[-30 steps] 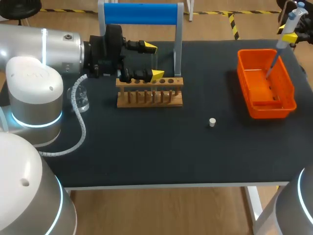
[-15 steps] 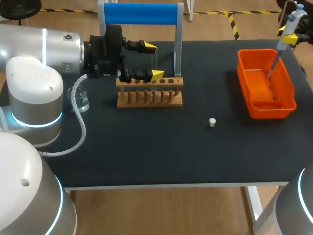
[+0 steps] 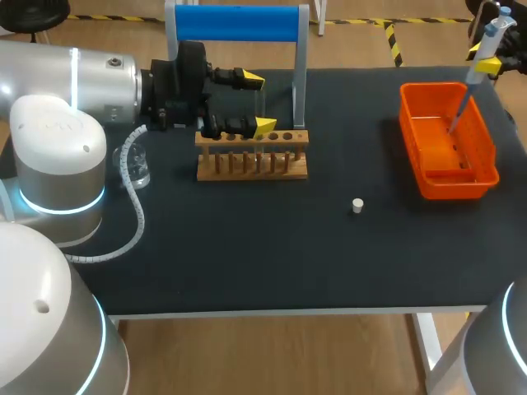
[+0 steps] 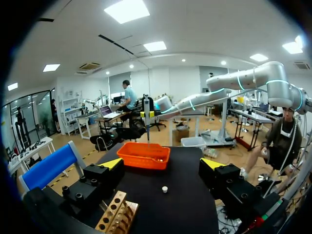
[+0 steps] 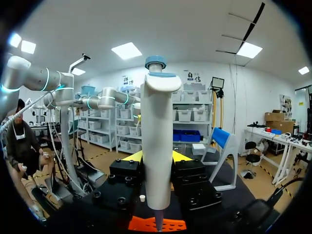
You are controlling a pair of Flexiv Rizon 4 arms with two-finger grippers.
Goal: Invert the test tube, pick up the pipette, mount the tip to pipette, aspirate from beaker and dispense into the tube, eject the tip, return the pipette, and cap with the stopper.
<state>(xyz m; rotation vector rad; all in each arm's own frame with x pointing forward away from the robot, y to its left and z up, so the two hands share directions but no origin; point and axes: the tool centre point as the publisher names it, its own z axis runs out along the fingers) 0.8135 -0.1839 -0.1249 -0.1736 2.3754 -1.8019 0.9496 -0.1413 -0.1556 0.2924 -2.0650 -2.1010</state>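
- Right claw grips the pipette upright, tip seemingly inside the orange bin.
- Left claw wide open, empty, over the wooden rack.

No legible text, label or number on anything on the table.

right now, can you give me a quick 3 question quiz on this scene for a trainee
1. What does the right gripper hold over the orange bin? A) a sponge B) the pipette C) a spoon
2. True or false: the white stopper sits inside the orange bin.
3. Fill in: the left gripper, above the wooden test tube rack, has its fingers ____.

Key: 1 B. 2 False; it lies on the table, apart from the bin. 3 Open.
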